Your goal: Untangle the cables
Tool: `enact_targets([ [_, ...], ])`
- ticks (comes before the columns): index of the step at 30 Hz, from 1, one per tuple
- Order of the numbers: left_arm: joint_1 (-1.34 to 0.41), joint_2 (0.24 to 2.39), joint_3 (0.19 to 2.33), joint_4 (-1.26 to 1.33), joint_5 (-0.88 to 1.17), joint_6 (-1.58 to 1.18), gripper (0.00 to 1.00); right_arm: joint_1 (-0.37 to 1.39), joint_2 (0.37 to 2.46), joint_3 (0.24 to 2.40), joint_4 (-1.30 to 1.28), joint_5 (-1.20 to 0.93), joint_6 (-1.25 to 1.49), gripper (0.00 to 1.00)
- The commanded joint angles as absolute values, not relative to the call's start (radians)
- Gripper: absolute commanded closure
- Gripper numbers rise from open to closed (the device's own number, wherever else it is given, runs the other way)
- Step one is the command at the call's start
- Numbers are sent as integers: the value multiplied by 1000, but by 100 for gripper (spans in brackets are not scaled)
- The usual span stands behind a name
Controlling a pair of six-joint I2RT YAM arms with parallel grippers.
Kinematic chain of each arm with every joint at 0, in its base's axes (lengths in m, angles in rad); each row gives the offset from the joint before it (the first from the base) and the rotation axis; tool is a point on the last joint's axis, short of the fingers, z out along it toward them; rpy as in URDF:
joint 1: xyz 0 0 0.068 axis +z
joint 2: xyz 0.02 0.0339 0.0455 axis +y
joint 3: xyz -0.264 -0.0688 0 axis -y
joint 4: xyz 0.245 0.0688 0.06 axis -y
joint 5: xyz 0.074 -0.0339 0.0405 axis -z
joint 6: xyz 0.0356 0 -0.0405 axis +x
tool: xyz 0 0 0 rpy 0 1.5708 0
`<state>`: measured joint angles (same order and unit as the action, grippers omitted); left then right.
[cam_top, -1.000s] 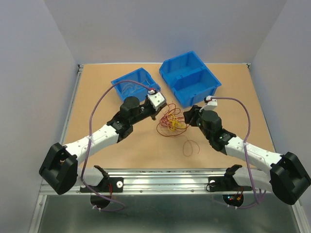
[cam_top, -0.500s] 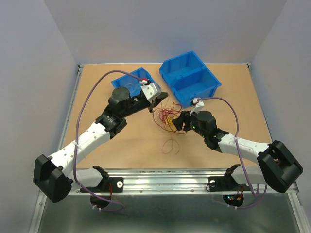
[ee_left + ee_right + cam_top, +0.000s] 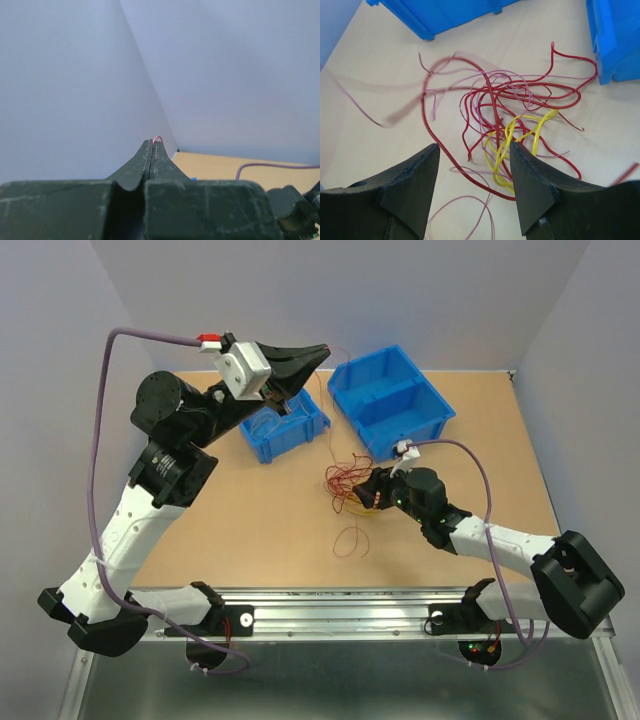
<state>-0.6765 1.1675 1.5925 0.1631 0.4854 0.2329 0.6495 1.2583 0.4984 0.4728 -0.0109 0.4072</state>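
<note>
Your left gripper [image 3: 320, 350] is high above the table [image 3: 220, 530], with its jaws fully closed on 1 thin reddish wire [image 3: 158, 137]. Only a small loop of it shows over the tips in the left wrist view. In the top view this wire runs down as a very fine line to the tangle of cables [image 3: 347, 483]. The tangle lies on the board in front of the small blue bin [image 3: 292, 440] and the divided blue bin [image 3: 385, 445]. Your right gripper [image 3: 474, 150] is low over the tangle with its jaws apart, holding nothing. The red and yellow strands lie under the gap.

The step in hand, as I judge it, is to draw that 1 wire out of the heap. Lift slowly and let the right gripper pinch the rest, best the yellow wire [image 3: 520, 130] and the thicker red loops beside it, so the heap does not rise together. If the fine line goes tight, stop and free the crossing first, because such wire may slip from the pads or snap.

The wires are thin, springy and glossy, curled in open loops that hook on each other. 1 pale strand is blurred in the right wrist view. 1 loose loop [image 3: 350, 540] lies apart, nearer to the arm bases. The table is matt brown board, and the bins look like hard, smooth plastic.
</note>
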Motion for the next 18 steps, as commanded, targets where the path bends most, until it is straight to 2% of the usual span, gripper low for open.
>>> enact_targets([
  [1,-675,1198,1686,123,459,193,100,655,1215,520,514,-5,394,36],
  [6,-675,1212,1713,124,479,143,100,655,1174,500,531,-6,380,36],
  [9,-675,1197,1643,156,503,135,100,655,1152,486,540,-5,376,35],
  [18,-675,1117,1267,349,515,207,100,653,1049,430,551,154,390,32],
])
